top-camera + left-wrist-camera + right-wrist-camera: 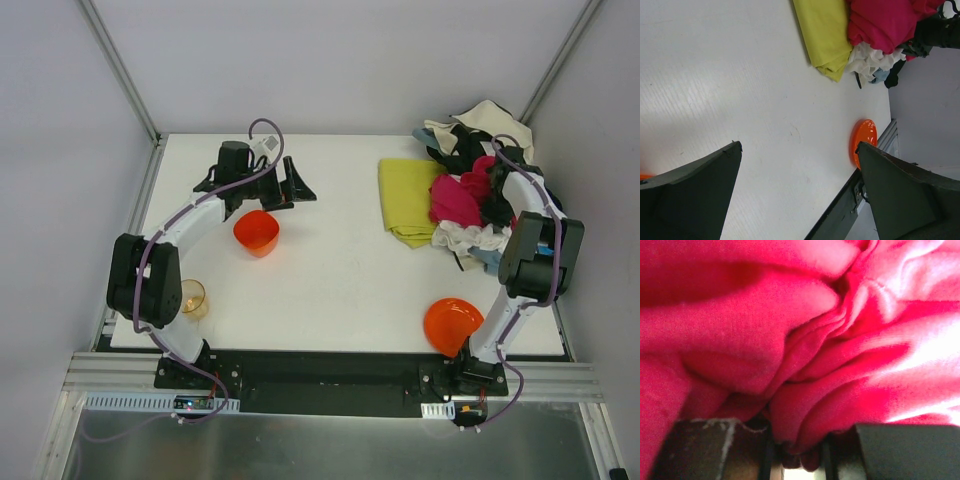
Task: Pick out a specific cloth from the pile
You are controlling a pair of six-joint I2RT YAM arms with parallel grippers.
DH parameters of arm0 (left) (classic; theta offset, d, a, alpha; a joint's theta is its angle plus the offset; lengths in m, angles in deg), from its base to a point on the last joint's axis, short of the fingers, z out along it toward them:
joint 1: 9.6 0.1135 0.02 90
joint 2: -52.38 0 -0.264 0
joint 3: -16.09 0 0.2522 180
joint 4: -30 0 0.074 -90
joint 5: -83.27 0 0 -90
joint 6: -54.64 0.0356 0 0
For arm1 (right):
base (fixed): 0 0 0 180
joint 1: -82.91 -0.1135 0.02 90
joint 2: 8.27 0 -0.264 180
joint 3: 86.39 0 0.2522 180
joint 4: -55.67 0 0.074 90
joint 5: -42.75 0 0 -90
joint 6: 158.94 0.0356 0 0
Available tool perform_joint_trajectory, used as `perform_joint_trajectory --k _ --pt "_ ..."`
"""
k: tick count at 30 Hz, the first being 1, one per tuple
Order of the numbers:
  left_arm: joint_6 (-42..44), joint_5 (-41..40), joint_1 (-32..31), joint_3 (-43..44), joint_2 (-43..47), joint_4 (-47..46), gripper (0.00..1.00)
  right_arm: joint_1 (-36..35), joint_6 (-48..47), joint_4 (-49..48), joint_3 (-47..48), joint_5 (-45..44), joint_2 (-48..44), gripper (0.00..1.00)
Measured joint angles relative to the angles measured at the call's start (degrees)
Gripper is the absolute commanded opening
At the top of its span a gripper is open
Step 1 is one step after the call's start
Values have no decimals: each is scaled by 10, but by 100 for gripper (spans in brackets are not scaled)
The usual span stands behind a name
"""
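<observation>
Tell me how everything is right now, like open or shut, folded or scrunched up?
left gripper: open, holding nothing.
right gripper: shut on the magenta cloth.
magenta cloth: scrunched up, on the pile.
yellow-green cloth: folded flat, one edge under the magenta cloth.
pile: a jumbled heap.
orange cup: upright, empty.
clear cup: upright.
orange dish: on the table; can't tell which way up.
</observation>
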Motion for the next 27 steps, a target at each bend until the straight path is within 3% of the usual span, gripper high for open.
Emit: perform_joint_trajectory --k 3,7,13,18,27 --pt "0 0 1 -7 4 0 99 4 -14 -4 -4 14 -5 18" --pt "1 -2 5 -20 16 -1 99 6 -32 -26 -33 39 -34 57" --pt "1 -2 8 -22 23 -6 99 6 -50 -40 -90 76 -103 84" --pt "1 -2 12 -25 24 -10 99 4 -54 -47 -153 121 -195 91" --pt "0 -2 12 -25 24 -14 99 -5 -52 -43 -224 172 -345 93"
